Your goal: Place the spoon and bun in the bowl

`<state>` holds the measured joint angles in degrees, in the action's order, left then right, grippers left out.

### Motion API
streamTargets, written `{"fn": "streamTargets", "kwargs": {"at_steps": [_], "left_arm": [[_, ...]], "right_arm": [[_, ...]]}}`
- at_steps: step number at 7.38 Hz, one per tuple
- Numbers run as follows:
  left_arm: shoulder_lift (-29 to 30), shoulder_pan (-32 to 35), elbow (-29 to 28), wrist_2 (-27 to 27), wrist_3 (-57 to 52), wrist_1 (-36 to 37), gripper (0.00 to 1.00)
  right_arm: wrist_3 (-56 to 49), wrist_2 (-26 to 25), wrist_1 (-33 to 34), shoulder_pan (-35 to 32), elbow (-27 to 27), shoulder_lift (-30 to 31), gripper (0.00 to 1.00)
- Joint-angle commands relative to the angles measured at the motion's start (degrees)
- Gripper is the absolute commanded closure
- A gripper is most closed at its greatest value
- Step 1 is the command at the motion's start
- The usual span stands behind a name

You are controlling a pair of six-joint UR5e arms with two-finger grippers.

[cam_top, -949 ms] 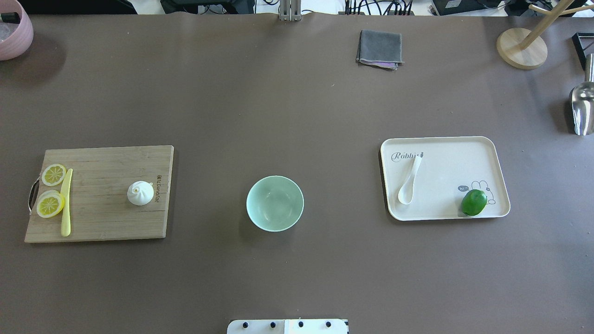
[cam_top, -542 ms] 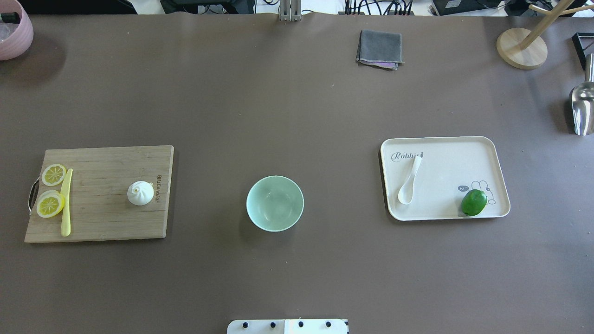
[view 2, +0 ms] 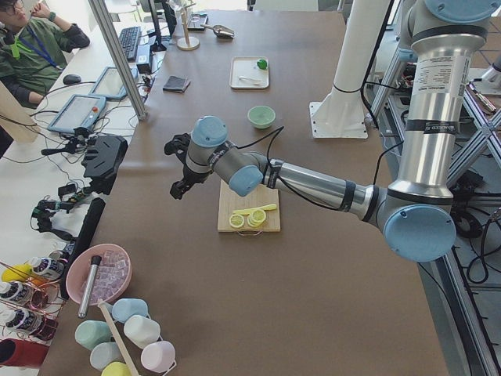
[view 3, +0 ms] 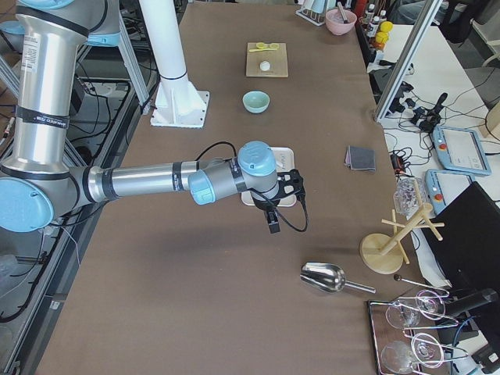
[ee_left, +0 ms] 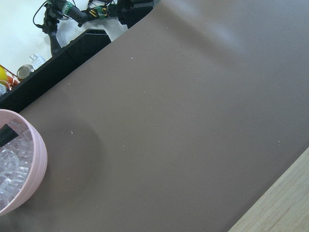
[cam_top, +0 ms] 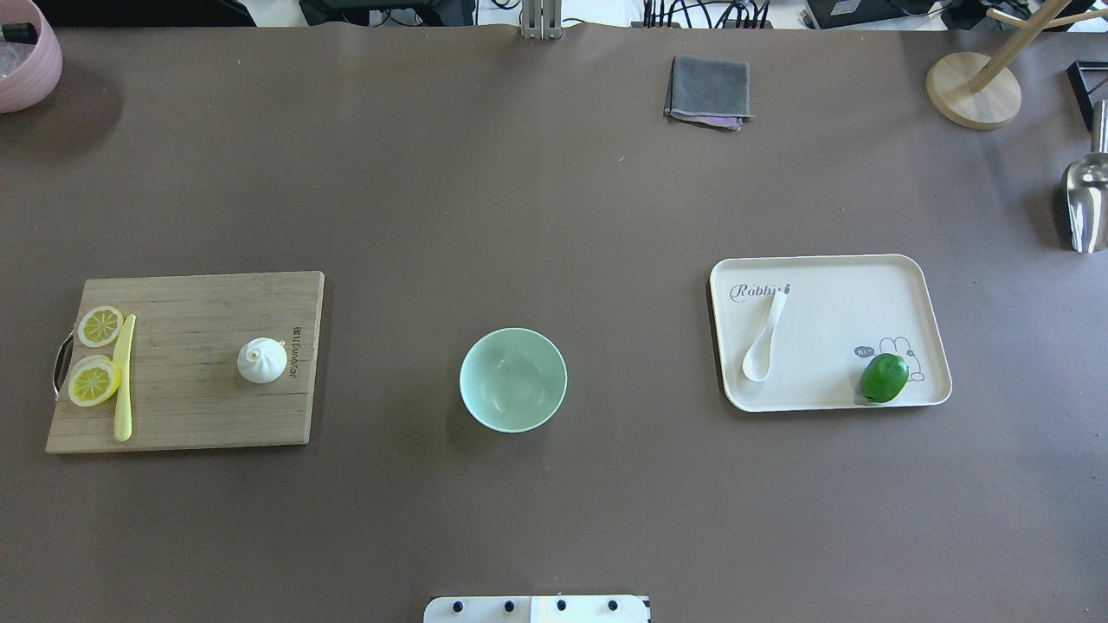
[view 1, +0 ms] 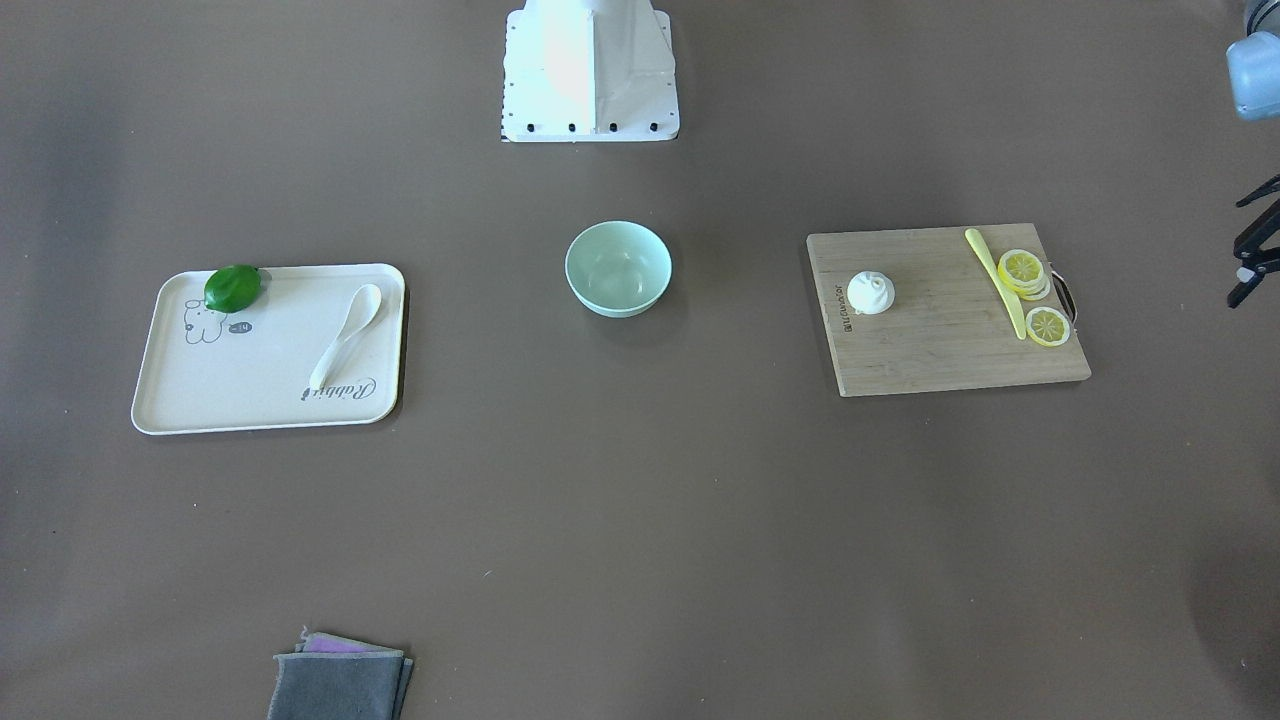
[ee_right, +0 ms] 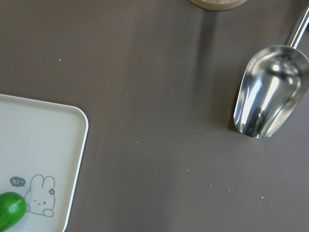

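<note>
The mint-green bowl [cam_top: 513, 379] stands empty at the table's middle, also in the front view [view 1: 618, 268]. The white bun [cam_top: 261, 361] sits on a wooden cutting board [cam_top: 186, 407] to the left. The cream spoon [cam_top: 762, 342] lies on a cream tray [cam_top: 831, 277] to the right. My left gripper [view 2: 178, 168] shows in the exterior left view and at the right edge of the front view, raised beside the board. My right gripper [view 3: 273, 223] shows only in the exterior right view, raised beside the tray. Both are open.
Lemon slices [cam_top: 93, 379] and a yellow stick [cam_top: 124, 381] lie on the board. A green lime [cam_top: 884, 377] sits on the tray. A grey cloth [cam_top: 708, 91], a metal scoop [cam_top: 1086, 203], a wooden stand [cam_top: 973, 89] and a pink bowl [cam_top: 26, 61] are at the far side.
</note>
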<state>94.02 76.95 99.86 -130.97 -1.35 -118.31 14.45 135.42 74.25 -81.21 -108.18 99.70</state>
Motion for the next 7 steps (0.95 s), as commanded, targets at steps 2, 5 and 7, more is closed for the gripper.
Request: {"fn": "streamTargets", "kwargs": {"at_steps": [2,5,7], "left_arm": [[-0.06,-2.5,-0.99,-0.08,2.93,-1.66,0.02],[0.02,-3.03,-0.99,0.01,3.46,-1.66,0.02],[0.02,-3.2,-0.99,0.01,3.46,-1.66,0.02]], "right_arm": [[29.83,-10.82,-4.71,16.02,-0.19,-5.91,0.0],[50.71,-26.55,-4.12,33.33,0.68,-13.36,0.0],[58.63,-33.0,-4.11,40.48,2.96,-17.33,0.01]]}}
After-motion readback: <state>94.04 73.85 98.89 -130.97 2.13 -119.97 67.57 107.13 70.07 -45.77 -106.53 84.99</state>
